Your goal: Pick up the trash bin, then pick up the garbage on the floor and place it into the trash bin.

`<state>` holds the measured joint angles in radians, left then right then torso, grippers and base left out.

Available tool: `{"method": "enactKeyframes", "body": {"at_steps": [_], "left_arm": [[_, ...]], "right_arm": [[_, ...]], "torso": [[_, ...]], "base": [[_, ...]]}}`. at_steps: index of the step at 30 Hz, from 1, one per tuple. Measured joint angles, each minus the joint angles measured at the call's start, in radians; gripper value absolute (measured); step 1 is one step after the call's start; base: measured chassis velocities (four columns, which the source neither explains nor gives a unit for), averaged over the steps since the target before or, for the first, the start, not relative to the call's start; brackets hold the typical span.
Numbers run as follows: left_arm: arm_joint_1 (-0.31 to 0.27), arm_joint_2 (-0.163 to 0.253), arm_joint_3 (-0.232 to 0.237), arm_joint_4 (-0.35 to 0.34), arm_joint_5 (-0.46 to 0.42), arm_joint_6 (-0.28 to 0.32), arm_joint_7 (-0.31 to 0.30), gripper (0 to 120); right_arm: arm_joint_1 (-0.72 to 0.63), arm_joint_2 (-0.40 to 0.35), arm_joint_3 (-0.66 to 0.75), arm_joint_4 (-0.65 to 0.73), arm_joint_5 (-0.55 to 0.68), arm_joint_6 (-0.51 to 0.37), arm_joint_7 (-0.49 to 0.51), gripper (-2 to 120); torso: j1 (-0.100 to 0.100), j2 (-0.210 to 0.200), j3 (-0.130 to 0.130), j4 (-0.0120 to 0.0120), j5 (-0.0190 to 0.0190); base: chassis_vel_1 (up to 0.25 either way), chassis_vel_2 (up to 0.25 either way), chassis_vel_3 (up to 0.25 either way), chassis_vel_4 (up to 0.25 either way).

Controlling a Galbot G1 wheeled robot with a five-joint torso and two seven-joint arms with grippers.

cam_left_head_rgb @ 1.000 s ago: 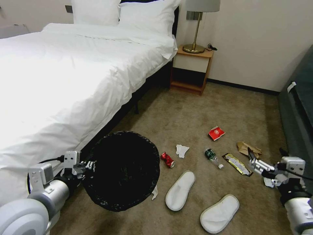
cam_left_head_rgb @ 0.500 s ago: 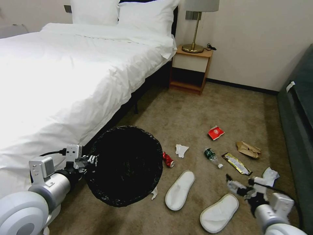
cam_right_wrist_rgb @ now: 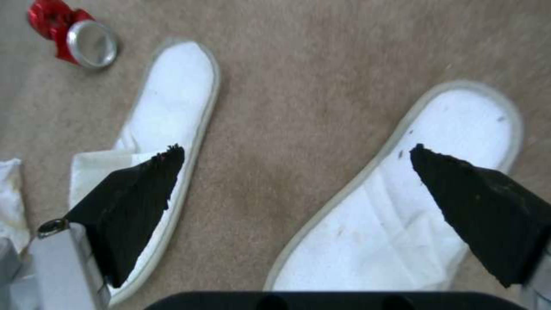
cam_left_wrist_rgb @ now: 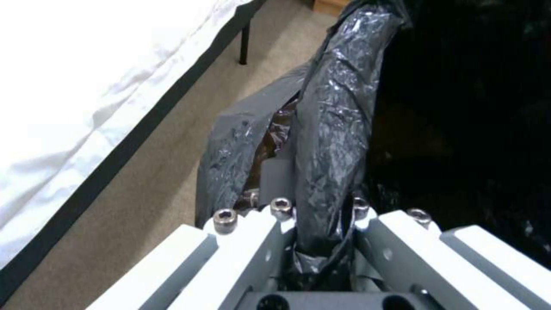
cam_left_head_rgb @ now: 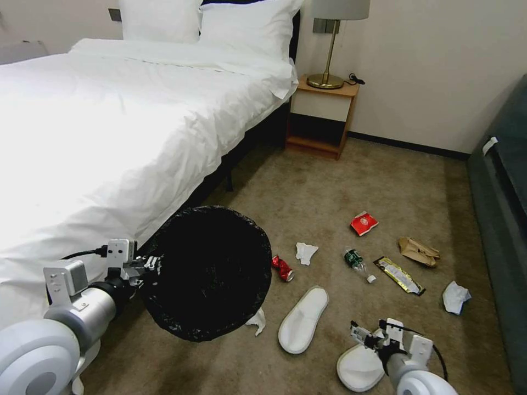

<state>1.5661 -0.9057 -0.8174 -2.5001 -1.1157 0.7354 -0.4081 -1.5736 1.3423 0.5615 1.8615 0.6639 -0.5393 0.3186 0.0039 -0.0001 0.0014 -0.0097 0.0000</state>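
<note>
Head view: at lower left, the left gripper (cam_left_head_rgb: pixel 144 267) clamped the rim of the round black-bagged trash bin (cam_left_head_rgb: pixel 211 271), raised above the beige carpet floor (cam_left_head_rgb: pixel 329 186). At lower right, the right gripper (cam_left_head_rgb: pixel 362 334) hung over a white slipper (cam_left_head_rgb: pixel 359 367).

Left wrist view: the gripper (cam_left_wrist_rgb: pixel 318 228) pinched the crinkled bag rim (cam_left_wrist_rgb: pixel 338 129).

Right wrist view: the gripper (cam_right_wrist_rgb: pixel 292 161) was spread wide, between two white slippers (cam_right_wrist_rgb: pixel 172 107) (cam_right_wrist_rgb: pixel 413 206); a crushed red can (cam_right_wrist_rgb: pixel 75 30) lay upper left.

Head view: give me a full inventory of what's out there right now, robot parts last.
trash bin: 1, black-lined, held off the floor beside the bed
slippers: 2, white, carpet
tissues: 3, white, carpet
can: 1, red, crushed
packet: 1, red
bottle: 1, green label
wrapper: 1, gold
paper bag: 1, brown
bed: 1, white
nightstand, lamp: 1 each
left gripper: shut on bin rim
right gripper: open, above slippers
</note>
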Motion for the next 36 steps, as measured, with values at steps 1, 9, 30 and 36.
{"method": "enactKeyframes", "body": {"at_steps": [1, 9, 30, 36], "left_arm": [[0.0, -0.002, -0.005, 0.0, -0.005, 0.0, 0.0, 1], [-0.002, -0.002, -0.016, 0.0, -0.019, 0.0, 0.002, 1], [0.002, -0.011, -0.002, 0.0, -0.015, 0.0, 0.023, 1], [0.007, -0.004, -0.003, 0.0, -0.015, 0.0, 0.024, 1]], "right_arm": [[0.017, 0.006, -0.008, -0.022, 0.006, 0.0, 0.013, 100], [0.072, 0.026, -0.034, -0.102, 0.033, 0.002, 0.073, 100], [0.053, 0.018, 0.066, -0.061, 0.056, -0.013, 0.109, 100], [0.067, 0.029, 0.094, -0.122, 0.087, -0.017, 0.093, 100]], "torso": [[0.0, 0.0, 0.0, 0.0, -0.0001], [0.0, 0.0, 0.0, 0.0, -0.0001], [0.0, 0.0, 0.0, -0.0002, -0.0001], [0.0, 0.0, 0.0, -0.0001, 0.0]], "base": [[0.0, 0.0, 0.0, 0.0], [0.0, 0.0, 0.0, 0.0], [0.0, 0.0, 0.0, 0.0], [0.0, 0.0, 0.0, 0.0]]}}
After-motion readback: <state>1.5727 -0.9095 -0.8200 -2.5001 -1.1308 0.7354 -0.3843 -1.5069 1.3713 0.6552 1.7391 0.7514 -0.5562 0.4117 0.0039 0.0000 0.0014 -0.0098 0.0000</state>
